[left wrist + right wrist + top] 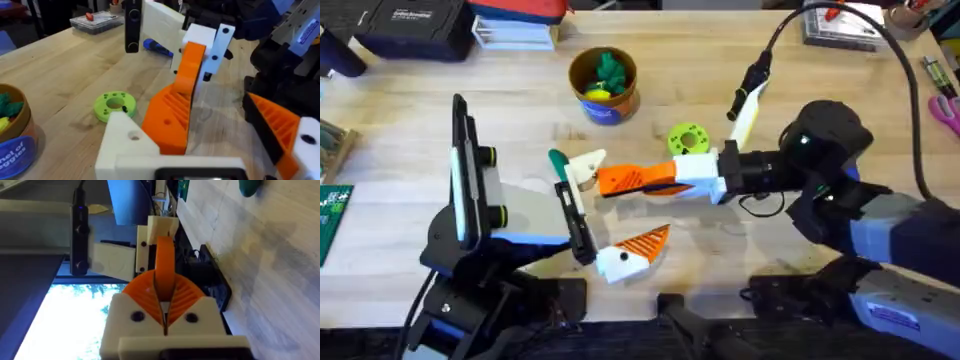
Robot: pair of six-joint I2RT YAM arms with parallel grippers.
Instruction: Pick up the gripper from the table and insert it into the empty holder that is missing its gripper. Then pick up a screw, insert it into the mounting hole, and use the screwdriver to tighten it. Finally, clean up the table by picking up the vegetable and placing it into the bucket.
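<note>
Now the vegetable (558, 159) lies just beside the left pincer.

The screwdriver (156, 47) is mostly hiding behind the white and orange finger part (186, 80), with just a short blue stretch peeking out. The bucket (15, 132) is getting cut off by the picture's edge, so half its label is unreadable. The vegetable (248, 187) is running off the frame, showing just a teal end. The screw is too small to pick out anywhere on the table (410, 120).
</note>
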